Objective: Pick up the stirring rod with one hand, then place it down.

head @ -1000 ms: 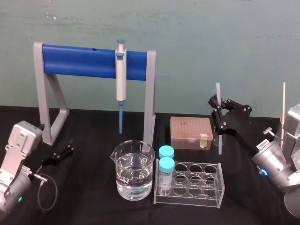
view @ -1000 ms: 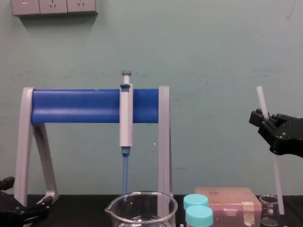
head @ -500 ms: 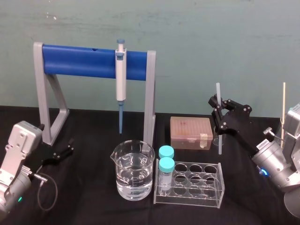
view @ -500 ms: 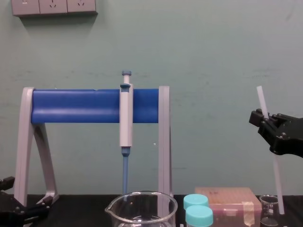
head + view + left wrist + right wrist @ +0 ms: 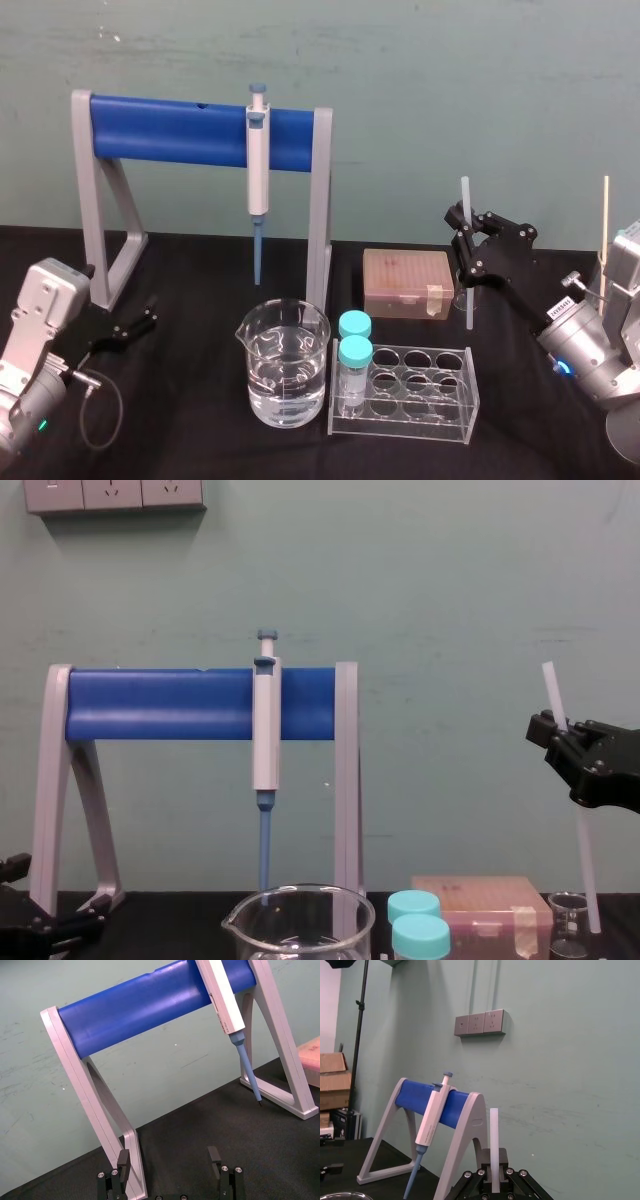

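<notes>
- Head view: compared with a second ago, I see nothing shifted. The right gripper (image 5: 464,238) stays clamped on the stirring rod (image 5: 466,300), just right of the tip box (image 5: 408,283). I judge the pick-up done and the setting-down not begun.
- Head view again: the left gripper (image 5: 132,323) is parked low on the robot's left.
- Left wrist view: the left gripper (image 5: 168,1157) is spread wide and empty, facing the pipette stand (image 5: 140,1005).
- Right wrist view: the stirring rod (image 5: 494,1140) rises straight out of the closed fingers.
- Chest view: the stirring rod's (image 5: 587,865) long axis runs near upright, its top leaning slightly to the robot's left. Its lower end points down beside the small beaker (image 5: 566,925). I cannot tell if it sits inside.
</notes>
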Available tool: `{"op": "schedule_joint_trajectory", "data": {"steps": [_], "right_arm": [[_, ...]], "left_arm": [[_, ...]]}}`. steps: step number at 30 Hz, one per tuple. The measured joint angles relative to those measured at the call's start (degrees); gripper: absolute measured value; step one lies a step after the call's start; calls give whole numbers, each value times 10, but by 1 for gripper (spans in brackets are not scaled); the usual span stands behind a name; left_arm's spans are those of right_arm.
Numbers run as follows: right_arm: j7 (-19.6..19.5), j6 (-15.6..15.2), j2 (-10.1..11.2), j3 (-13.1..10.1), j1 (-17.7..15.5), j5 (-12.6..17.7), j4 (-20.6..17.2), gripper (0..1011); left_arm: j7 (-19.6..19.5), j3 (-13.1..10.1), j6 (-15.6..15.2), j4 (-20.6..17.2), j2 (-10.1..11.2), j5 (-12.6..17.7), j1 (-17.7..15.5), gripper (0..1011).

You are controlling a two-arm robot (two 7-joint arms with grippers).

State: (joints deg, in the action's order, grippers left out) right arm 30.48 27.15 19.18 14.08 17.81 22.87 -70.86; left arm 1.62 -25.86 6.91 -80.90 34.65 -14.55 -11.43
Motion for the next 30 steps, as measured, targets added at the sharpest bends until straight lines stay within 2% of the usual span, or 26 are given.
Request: {"op": "schedule_joint_trajectory", "data": {"steps": [30], "right_arm": [[0,0,0,0,0,0,0,70]], "left_arm": [[0,0,0,0,0,0,0,1000]]}}
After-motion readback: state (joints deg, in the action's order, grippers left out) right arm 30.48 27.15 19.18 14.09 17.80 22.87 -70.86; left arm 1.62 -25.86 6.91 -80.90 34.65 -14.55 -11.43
